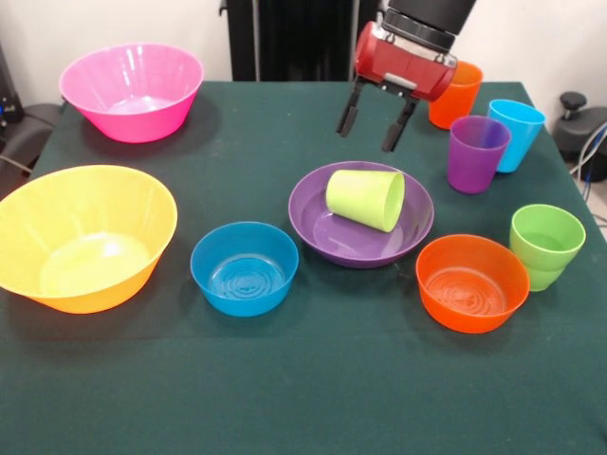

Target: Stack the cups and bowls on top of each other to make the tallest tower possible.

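Observation:
A wide shallow purple bowl (360,216) sits mid-table. A lime-yellow cup (366,198) lies tipped on its side inside it. My gripper (373,126) hangs open above and behind that bowl, with nothing between its fingers. The small blue bowl (245,267) stands left of the purple bowl, and the small orange bowl (472,282) to its right. Upright at the right are a green cup (546,245), a purple cup (477,153), a light blue cup (514,134) and an orange cup (456,93), which my gripper partly hides.
A big pink bowl (133,90) stands at the far left corner. A big yellow-orange bowl (81,235) sits at the left edge. The dark green tablecloth (303,389) covers the whole table.

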You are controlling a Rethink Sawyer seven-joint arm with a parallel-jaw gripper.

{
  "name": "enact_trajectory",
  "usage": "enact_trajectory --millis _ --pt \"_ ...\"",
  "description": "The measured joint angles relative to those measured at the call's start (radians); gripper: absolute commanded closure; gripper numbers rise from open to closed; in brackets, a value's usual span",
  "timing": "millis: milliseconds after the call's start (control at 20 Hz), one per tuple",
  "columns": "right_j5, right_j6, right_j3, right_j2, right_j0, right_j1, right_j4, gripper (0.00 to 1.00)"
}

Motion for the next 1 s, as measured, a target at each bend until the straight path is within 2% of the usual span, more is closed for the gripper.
enact_trajectory --millis 400,550,1000 --pt "0.083 0.000 0.000 0.042 0.019 -0.026 0.033 0.00" --pt "0.141 0.000 0.000 0.083 0.036 -0.058 0.033 0.00" --pt "0.168 0.000 0.000 0.092 0.039 -0.079 0.033 0.00"
